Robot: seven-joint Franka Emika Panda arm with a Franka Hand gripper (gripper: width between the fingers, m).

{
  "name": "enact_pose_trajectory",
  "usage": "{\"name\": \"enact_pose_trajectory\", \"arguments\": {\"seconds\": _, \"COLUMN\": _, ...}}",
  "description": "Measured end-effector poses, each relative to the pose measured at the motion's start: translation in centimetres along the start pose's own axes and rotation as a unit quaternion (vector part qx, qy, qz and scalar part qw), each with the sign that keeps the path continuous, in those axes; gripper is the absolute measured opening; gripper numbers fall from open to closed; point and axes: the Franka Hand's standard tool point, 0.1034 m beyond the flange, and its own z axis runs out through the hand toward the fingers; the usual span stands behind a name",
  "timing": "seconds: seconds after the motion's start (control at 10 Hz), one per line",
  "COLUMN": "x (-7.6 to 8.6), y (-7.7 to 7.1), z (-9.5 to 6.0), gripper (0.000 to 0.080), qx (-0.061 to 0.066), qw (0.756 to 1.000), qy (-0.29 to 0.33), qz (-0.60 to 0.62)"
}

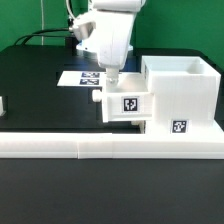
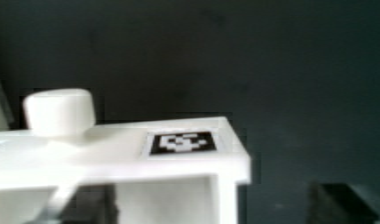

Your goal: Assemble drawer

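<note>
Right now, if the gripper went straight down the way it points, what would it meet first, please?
Most likely the knobbed tray directly under the gripper, which is partly slid into the casing. The fingers appear to be already at its top edge, though depth is hard to judge.

We are seeing open black table [image 1: 40, 90] stretching toward the exterior view's left, with room for a gripper to pass. The casing [image 1: 180, 92] is blocking the exterior view's right, and a tray [image 1: 128, 104] is jutting out of it toward the open side. The border wall [image 1: 80, 147] is running along the near edge, closing that way in. The gripper [image 1: 112, 84] is standing right above the tray. The marker board [image 1: 82, 78] is lying flat behind.
</note>
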Motion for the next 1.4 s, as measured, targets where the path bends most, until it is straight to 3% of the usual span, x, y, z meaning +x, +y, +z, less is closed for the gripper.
{"name": "enact_pose_trajectory", "arguments": {"seconds": 0.2, "x": -2.2, "y": 0.1, "z": -1.0, "gripper": 0.0638, "qx": 0.007, "qw": 0.999, "qy": -0.007, "qz": -0.040}}
{"name": "enact_pose_trajectory", "arguments": {"seconds": 0.4, "x": -4.7, "y": -0.1, "z": -0.7, "gripper": 0.0646, "qx": 0.019, "qw": 0.997, "qy": -0.008, "qz": -0.069}}
{"name": "enact_pose_trajectory", "arguments": {"seconds": 0.8, "x": -4.8, "y": -0.3, "z": -0.2, "gripper": 0.0649, "qx": 0.021, "qw": 0.997, "qy": 0.001, "qz": -0.075}}
{"name": "enact_pose_trajectory", "arguments": {"seconds": 0.9, "x": -5.0, "y": -1.0, "z": 1.4, "gripper": 0.0649, "qx": 0.021, "qw": 0.995, "qy": 0.035, "qz": -0.092}}
{"name": "enact_pose_trajectory", "arguments": {"seconds": 1.2, "x": -5.3, "y": -1.4, "z": 3.9, "gripper": 0.0649, "qx": 0.045, "qw": 0.990, "qy": 0.105, "qz": -0.086}}
{"name": "enact_pose_trajectory", "arguments": {"seconds": 1.4, "x": -4.2, "y": -1.5, "z": 4.4, "gripper": 0.0649, "qx": 0.051, "qw": 0.990, "qy": 0.109, "qz": -0.078}}
